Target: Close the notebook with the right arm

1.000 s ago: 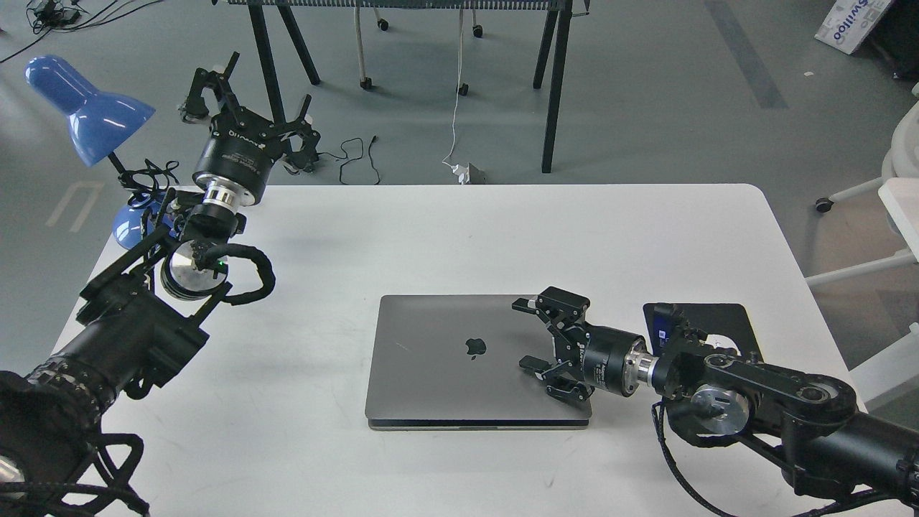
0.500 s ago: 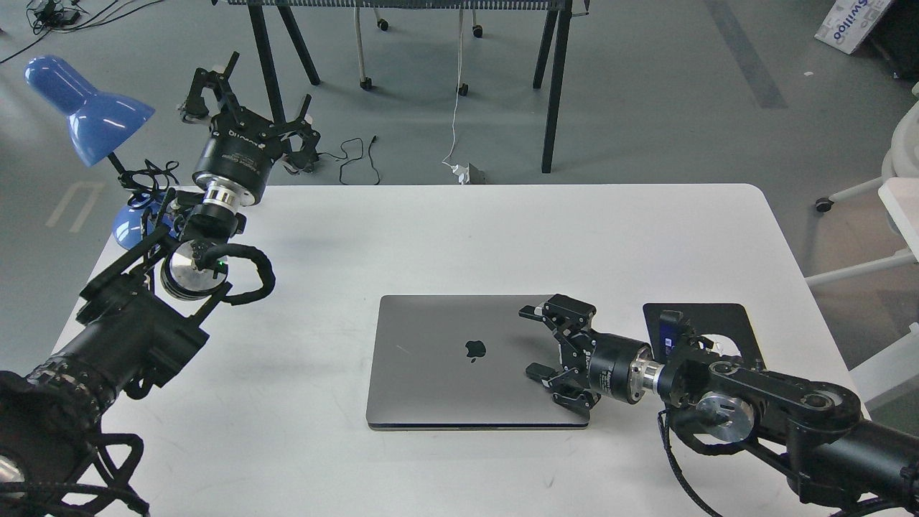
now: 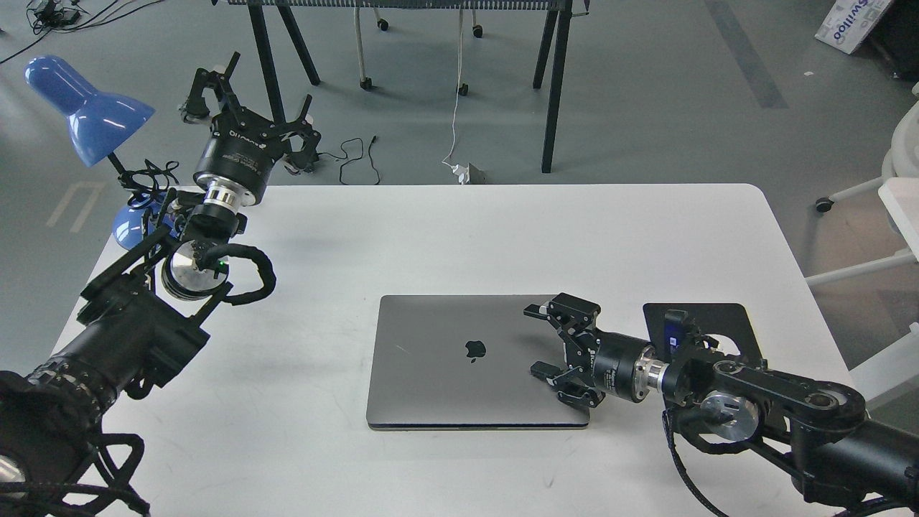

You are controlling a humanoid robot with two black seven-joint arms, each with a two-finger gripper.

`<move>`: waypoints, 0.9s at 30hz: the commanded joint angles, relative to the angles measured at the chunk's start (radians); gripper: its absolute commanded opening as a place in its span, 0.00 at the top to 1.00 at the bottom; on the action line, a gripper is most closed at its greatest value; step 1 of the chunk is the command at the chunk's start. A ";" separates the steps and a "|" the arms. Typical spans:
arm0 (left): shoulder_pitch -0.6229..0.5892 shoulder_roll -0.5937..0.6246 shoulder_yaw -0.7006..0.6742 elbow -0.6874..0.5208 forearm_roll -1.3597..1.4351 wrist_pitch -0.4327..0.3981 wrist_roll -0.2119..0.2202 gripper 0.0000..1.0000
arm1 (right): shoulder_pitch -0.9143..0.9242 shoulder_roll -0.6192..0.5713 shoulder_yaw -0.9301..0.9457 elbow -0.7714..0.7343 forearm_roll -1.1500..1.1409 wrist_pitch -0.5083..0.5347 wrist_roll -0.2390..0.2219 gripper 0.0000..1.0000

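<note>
1. My right gripper (image 3: 537,341) lies low over the right part of the lid, its fingers spread wide and holding nothing. One fingertip sits toward the lid's far right corner, the other nearer the front edge; whether they touch the metal or hang just above it I cannot tell from this view.

2. Behind it, my right arm (image 3: 761,402) reaches in low from the right across the table's front corner, the silver wrist ring just off the laptop's right edge.

3. The notebook (image 3: 459,359) lies flat near the middle front of the white table (image 3: 502,230). Its lid is down, logo up, and along the front edge only a thin dark seam shows between lid and base. I judge it shut, or as good as shut.

4. Just beside my wrist, to the right of the notebook, a black mouse pad (image 3: 725,316) is partly hidden by the arm.

5. Well apart, my left gripper (image 3: 244,108) is raised past the table's far left corner, fingers splayed and empty, near the blue lamp (image 3: 86,104).

6. As I judge it, the closing itself is done and this is the final step: confirming the lid is seated and letting go.

7. The next move calls for lifting the claw straight up off the lid before drawing the arm back to the right, so that the fingertips do not drag across the metal or nudge the notebook, and so that the wrist clears the mouse pad.
</note>
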 commanded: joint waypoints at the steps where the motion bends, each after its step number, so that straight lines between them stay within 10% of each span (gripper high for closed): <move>1: 0.000 0.000 0.000 0.000 0.000 0.000 0.000 0.00 | 0.001 -0.033 0.123 0.031 0.002 0.022 0.003 0.00; 15: 0.001 -0.001 0.000 -0.002 0.000 0.000 0.000 0.00 | 0.058 0.086 0.785 -0.128 0.028 0.036 -0.006 0.00; 27: 0.001 0.000 0.000 -0.002 0.000 0.000 0.002 0.00 | 0.064 0.122 0.875 -0.260 0.326 0.047 -0.012 0.00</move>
